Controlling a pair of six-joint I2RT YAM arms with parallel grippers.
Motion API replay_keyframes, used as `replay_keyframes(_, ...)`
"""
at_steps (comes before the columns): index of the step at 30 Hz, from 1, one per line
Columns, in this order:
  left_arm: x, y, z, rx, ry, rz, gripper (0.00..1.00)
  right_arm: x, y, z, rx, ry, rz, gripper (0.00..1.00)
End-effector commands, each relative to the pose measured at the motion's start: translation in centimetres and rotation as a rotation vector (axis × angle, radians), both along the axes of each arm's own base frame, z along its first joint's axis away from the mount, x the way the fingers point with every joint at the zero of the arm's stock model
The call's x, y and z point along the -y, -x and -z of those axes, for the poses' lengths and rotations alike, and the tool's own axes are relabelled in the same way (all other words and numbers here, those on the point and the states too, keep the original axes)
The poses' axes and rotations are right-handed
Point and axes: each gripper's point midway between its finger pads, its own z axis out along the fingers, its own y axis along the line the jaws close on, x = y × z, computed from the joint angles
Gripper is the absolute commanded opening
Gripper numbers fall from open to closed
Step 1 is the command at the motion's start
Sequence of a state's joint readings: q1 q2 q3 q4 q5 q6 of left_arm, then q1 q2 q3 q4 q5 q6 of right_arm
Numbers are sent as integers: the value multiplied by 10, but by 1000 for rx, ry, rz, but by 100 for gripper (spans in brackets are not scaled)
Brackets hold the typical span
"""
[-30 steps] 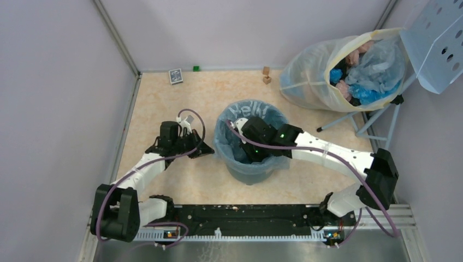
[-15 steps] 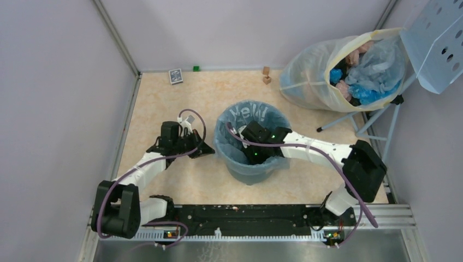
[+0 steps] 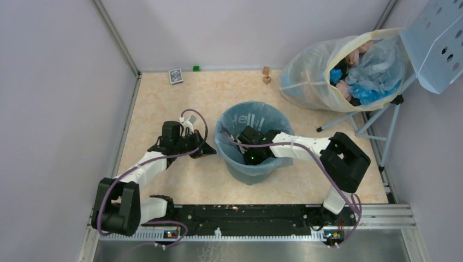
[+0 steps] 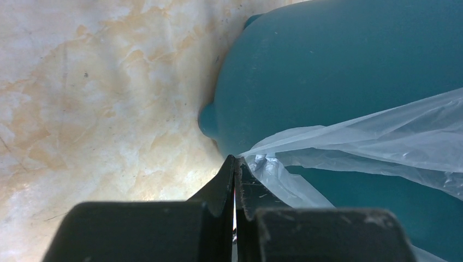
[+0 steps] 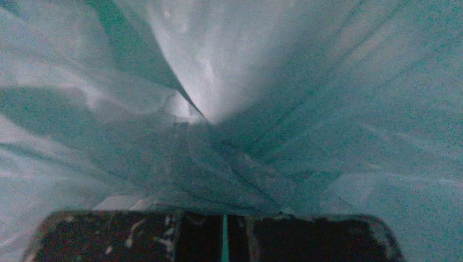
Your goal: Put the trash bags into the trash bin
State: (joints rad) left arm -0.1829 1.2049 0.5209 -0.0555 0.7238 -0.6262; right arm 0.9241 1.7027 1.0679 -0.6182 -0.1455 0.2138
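Observation:
The dark-teal trash bin (image 3: 252, 173) stands mid-table, lined with the pale-blue trash bag (image 3: 248, 118), whose white lettering shows on the far inner side. My left gripper (image 3: 209, 152) sits just left of the bin's outer wall (image 4: 338, 71). It is shut on a pinch of the bag's edge (image 4: 382, 136) that hangs over the rim; its tips (image 4: 235, 164) are almost touching the bin. My right gripper (image 3: 248, 156) reaches down inside the bin. Its jaws (image 5: 224, 218) are shut, with bag film (image 5: 229, 82) all around them.
A big yellowish sack (image 3: 314, 76) stuffed with blue and pink bags leans at the back right, beside a metal stand with a perforated plate (image 3: 437, 43). A card deck (image 3: 175, 76), a green cube (image 3: 196, 69) and wooden blocks (image 3: 266, 75) lie along the back wall.
My right arm has folded in leftward and its gripper has sunk deeper into the bin, pushing the bag down. The left gripper has hardly moved.

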Motion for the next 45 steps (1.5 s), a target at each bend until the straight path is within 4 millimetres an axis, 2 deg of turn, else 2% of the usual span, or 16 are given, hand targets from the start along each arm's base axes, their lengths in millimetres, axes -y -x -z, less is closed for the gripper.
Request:
replay_keyframes(1, 4, -8, -9, 57, 9, 19, 0, 8, 6, 22, -64, 54, 9, 0)
replay_keyframes(10, 5, -10, -25, 88, 15, 24, 0, 8, 7, 48, -128, 133, 2, 0)
replay_keyframes(14, 4, -11, -25, 88, 6, 25, 0, 2, -2, 39, -87, 103, 18, 0)
replay_keyframes(20, 4, -11, -23, 81, 5, 33, 0, -6, -19, -7, 54, -3, 43, 0)
replay_keyframes(25, 4, -13, -25, 89, -1, 28, 0, 2, -29, -45, 158, -36, 87, 0)
replay_keyframes(32, 2, -15, -27, 91, -14, 22, 0, 10, -25, -71, 192, -69, 98, 0)
replay_keyframes(34, 1, -15, -28, 93, -25, 18, 0, 5, -27, -89, 219, -125, 102, 0)
replay_keyframes(38, -9, -18, -30, 110, -91, -18, 1, -1, -34, -137, 295, -212, 111, 2)
replay_keyframes(41, -22, -20, -33, 117, -168, -70, 10, -3, -37, -168, 336, -260, 107, 8)
replay_keyframes(43, -30, -19, -35, 112, -209, -109, 22, -2, -41, -184, 374, -277, 119, 20)
replay_keyframes(45, -38, -18, -38, 110, -240, -150, 28, -1, -44, -199, 407, -299, 131, 26)
